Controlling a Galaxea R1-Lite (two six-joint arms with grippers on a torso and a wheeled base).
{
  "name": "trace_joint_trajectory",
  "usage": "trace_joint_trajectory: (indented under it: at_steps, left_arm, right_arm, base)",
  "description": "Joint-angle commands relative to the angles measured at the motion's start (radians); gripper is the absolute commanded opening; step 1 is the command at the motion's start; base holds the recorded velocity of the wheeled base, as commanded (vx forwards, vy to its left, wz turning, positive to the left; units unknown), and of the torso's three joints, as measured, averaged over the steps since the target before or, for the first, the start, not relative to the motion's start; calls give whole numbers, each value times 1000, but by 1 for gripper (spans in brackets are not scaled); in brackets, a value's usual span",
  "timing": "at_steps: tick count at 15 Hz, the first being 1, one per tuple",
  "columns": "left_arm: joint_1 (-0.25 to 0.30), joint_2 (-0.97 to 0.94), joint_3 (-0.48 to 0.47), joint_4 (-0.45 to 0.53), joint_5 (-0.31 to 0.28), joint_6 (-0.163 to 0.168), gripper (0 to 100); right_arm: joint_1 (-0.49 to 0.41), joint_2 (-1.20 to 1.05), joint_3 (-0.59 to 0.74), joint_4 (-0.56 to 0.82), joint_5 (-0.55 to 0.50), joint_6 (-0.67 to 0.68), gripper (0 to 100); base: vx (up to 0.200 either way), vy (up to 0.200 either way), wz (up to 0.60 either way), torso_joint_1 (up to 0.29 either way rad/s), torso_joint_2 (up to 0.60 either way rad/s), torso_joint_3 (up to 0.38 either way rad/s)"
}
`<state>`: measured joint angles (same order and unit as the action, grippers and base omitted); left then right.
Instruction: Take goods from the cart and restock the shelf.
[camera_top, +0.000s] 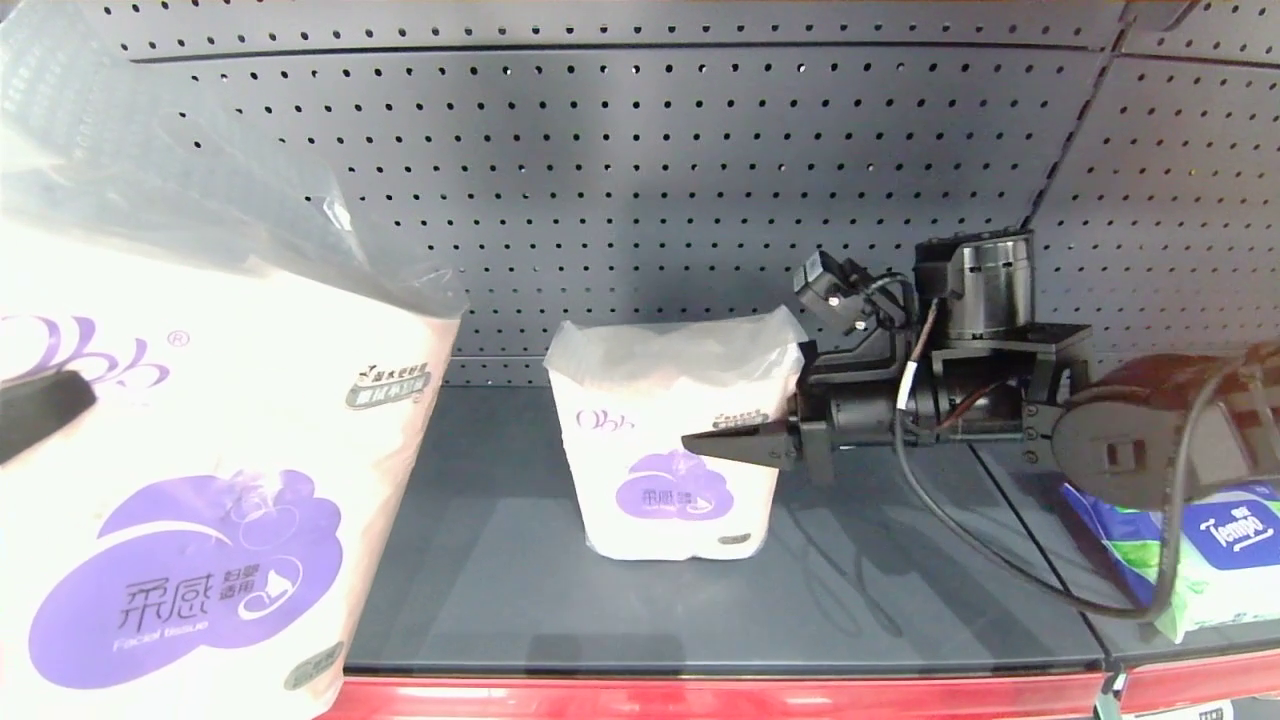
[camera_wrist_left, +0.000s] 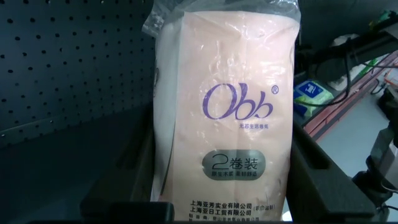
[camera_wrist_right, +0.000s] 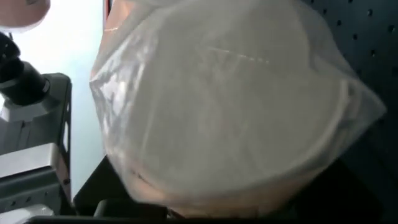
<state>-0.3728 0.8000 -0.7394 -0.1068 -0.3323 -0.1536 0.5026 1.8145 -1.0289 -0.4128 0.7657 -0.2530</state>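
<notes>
Pegboard-backed shelf (camera_top: 520, 580) ahead. My right gripper (camera_top: 712, 432) straddles the tissue pack (camera_top: 660, 500), which stands on the deck at frame centre; I cannot tell whether it pinches. My left gripper (camera_wrist_left: 221, 177) clamps a second pack (camera_top: 200, 480), raised at lower left.

I had bare shelf (camera_top: 480, 570) open between the near tissue pack (camera_top: 200, 480) at left and the standing pack (camera_top: 660, 500). My right tool (camera_top: 722, 441) crowded that pack's right side; a blue pack (camera_top: 1225, 560) blocked the far right.
</notes>
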Motion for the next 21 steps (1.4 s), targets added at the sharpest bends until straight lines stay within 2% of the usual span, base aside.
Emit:
trace_joint_trajectory:
  at_steps: [1,3,10,21]
  left_arm:
    - [0,1,0,-1,-2,-1,0]
    - [0,1,-2,-1,-2,-1,0]
    - [0,2,-5,-1,-4,0,0]
    - [-2,4,-12,-1,-4,0,0]
  right_arm:
    - [-4,-93,87,-1,3,0,0]
    - [-1,-147,182,-1,6,-5,0]
    - [7,-218,328,-1,14,-54,0]
    - [22,-225,345,-1,12,-61,0]
  base:
    - [0,0,0,0,0,0]
    - [0,0,0,0,0,0]
    - [0,0,0,0,0,0]
    - [0,0,0,0,0,0]
